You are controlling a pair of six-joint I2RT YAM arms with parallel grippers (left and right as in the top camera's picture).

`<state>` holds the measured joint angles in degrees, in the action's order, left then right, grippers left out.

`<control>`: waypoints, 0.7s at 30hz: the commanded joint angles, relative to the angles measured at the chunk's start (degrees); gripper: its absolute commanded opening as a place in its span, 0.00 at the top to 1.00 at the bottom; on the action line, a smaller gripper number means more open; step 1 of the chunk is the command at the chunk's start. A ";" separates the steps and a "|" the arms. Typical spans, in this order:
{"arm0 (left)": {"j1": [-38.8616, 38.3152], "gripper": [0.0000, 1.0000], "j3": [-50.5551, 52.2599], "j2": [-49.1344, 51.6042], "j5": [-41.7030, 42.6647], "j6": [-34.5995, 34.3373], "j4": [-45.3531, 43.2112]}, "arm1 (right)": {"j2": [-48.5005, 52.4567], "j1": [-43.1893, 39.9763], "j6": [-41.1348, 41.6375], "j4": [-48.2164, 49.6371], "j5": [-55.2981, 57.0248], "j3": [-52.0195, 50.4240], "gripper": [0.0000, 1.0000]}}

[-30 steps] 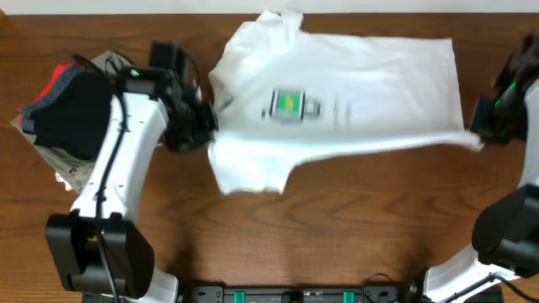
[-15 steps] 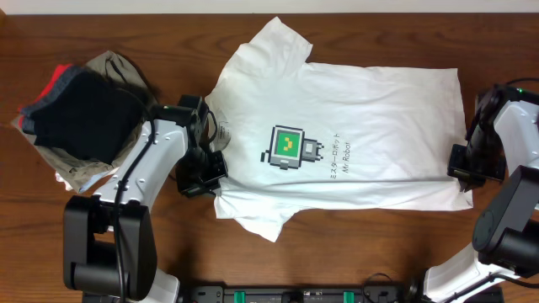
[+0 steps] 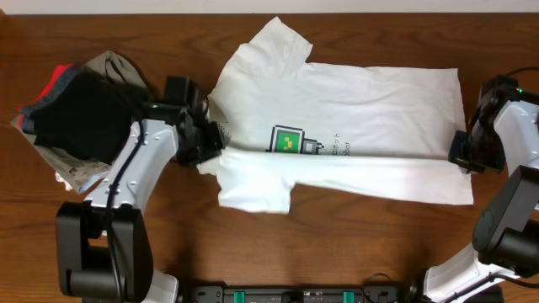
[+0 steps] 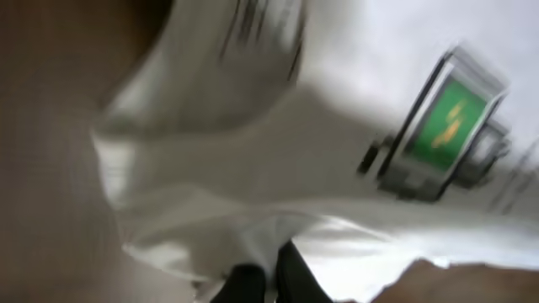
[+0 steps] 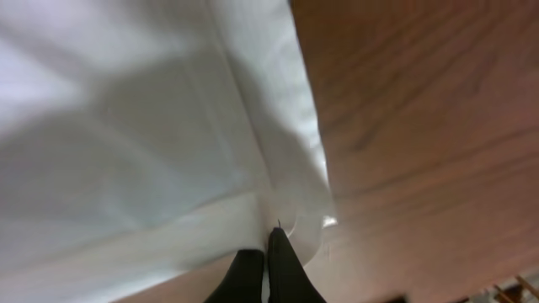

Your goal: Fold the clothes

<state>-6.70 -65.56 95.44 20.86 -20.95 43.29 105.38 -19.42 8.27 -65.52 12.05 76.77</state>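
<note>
Brown wood table (image 3: 354,244) had the white shirt (image 3: 379,101) lying in the middle, its near edge folded up to the green print (image 3: 287,140). Left gripper (image 3: 208,149) and right gripper (image 3: 465,155) each pinched that fold tight. Dark folded clothes (image 3: 76,118) sat far left.

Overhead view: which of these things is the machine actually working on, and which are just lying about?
In the job:
- white T-shirt, lower edge being folded over
- left claw, shut on its fabric
- right claw, shut on its hem

Lying about:
- stack of folded dark, khaki and red clothes
- wooden table underneath
</note>
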 commanded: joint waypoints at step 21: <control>-2.99 0.94 -1.16 -1.14 -1.81 -0.74 -14.53 | -0.26 -2.47 4.98 7.80 0.59 0.00 0.99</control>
<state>-9.67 -65.67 95.24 20.62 -21.19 28.91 105.38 -20.69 11.81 -58.39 11.77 76.75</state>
